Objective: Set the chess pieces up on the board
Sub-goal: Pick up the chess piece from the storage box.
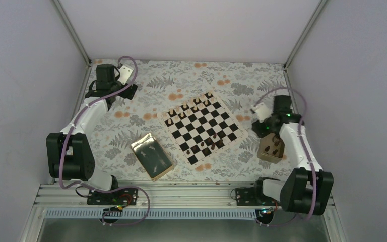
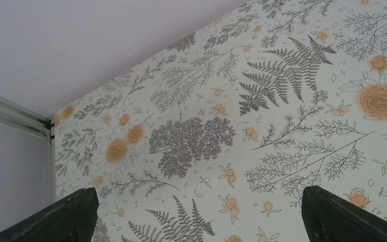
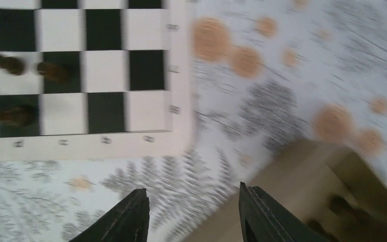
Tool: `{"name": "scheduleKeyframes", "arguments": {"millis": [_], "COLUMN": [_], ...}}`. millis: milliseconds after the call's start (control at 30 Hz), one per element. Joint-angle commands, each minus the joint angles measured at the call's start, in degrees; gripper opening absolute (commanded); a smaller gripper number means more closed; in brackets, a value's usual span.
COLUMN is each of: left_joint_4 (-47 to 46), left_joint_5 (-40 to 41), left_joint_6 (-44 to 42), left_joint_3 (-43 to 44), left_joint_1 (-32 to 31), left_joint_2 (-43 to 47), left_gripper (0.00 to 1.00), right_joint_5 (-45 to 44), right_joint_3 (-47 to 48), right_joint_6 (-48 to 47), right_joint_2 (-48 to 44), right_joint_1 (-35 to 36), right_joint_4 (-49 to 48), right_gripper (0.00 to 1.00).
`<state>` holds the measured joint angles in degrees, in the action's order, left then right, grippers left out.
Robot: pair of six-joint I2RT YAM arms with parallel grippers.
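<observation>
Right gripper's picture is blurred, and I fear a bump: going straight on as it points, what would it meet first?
Probably the bare tablecloth between the board and the tan box; blur leaves depth unclear.

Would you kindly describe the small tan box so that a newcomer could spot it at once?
Find the board in the middle of the floral table. Just off its right-hand corner, as the top camera sees it, sits a small tan box, open, with dark pieces inside. Unlike the shiny gold tray left of the board, it is matte and smaller.
</observation>
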<state>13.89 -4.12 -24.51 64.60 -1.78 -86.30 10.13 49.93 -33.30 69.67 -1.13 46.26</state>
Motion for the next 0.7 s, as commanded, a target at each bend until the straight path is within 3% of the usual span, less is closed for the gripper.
{"name": "scheduleKeyframes", "arguments": {"millis": [0,167,267,667], "left_joint_4": [-1.71,-3.73,-5.34,-8.05], "left_joint_5": [-0.30,-0.40,0.20,-0.37], "left_joint_6": [-0.66,-1.31,-2.29,-4.02], "left_joint_3": [1.68,1.22,0.20,-1.92], "left_joint_1": [-0.30,-0.61,-0.92,-1.03], "left_joint_2": [-0.47,-0.72,-0.71,-2.41], "left_gripper": [1.00,1.00,1.00,1.00], "right_joint_5": [3.46,4.16,3.81,4.08], "right_joint_3": [3.38,5.26,6.42,11.40], "right_joint_6": [-6.48,-12.27,-12.76,-8.12], "right_joint_2": [-3.63,-2.43,0.11,10.07], "right_joint_1": [-13.31,-26.55,-30.86,-31.86], "right_joint_4": [4.28,6.34,6.21,6.89], "right_gripper": [0.48,0.49,0.49,0.48]}}
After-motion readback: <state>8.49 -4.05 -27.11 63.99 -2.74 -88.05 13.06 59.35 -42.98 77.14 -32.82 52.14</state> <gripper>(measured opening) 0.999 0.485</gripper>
